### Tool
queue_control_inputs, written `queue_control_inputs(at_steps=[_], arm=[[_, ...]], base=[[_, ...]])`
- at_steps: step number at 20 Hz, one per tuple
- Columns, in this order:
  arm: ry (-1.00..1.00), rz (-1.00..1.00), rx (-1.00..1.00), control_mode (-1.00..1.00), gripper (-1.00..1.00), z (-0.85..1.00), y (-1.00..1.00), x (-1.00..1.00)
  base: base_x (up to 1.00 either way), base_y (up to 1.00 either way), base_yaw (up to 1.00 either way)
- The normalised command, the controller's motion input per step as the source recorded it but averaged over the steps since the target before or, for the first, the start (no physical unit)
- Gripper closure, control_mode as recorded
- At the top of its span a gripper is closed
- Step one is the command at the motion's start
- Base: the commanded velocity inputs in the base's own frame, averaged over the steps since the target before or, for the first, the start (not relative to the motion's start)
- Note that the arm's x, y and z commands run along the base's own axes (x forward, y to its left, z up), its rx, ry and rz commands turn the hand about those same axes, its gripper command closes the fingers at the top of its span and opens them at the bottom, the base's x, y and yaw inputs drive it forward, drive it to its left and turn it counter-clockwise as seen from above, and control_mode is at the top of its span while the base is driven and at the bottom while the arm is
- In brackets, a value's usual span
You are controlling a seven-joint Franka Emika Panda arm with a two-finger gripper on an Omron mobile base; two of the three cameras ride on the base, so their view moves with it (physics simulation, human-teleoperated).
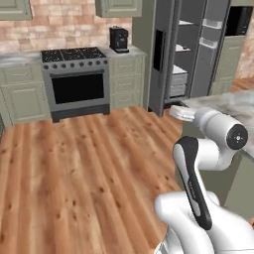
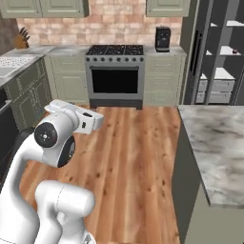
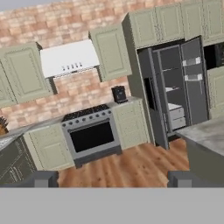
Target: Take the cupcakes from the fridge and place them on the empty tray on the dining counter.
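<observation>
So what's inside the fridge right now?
The fridge stands open: white shelves and two pale drawers low down show inside. No cupcakes can be made out; the door edges hide part of the interior, and anything that small would be hard to tell.

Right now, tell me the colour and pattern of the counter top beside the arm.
Grey-white veined marble counter top; the right base view shows it best.

The wooden plank floor (image 1: 89, 168) carries the stove (image 1: 77, 82), the sage-green cabinets (image 1: 126, 79) on either side of it, and the open fridge (image 1: 186, 54) to their right. The short marble counter (image 2: 164, 51) right of the stove bears a black coffee machine (image 2: 163, 39). The fridge holds white shelves (image 2: 223, 73). The dining counter (image 2: 217, 143) shows a bare marble corner near the fridge
</observation>
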Motion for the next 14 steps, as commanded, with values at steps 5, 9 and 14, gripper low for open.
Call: queue_control_inputs(at_steps=[5,9,14], arm=[[0.0,0.0,0.0,1.0,-1.0,0.0,0.0,0.0],[0.0,0.0,0.0,1.0,-1.0,0.0,0.0,0.0],[0.0,0.0,0.0,1.0,-1.0,0.0,0.0,0.0]], base=[[1.0,0.27,-0.02],[1.0,0.14,-0.07],[1.0,0.17,-0.05]])
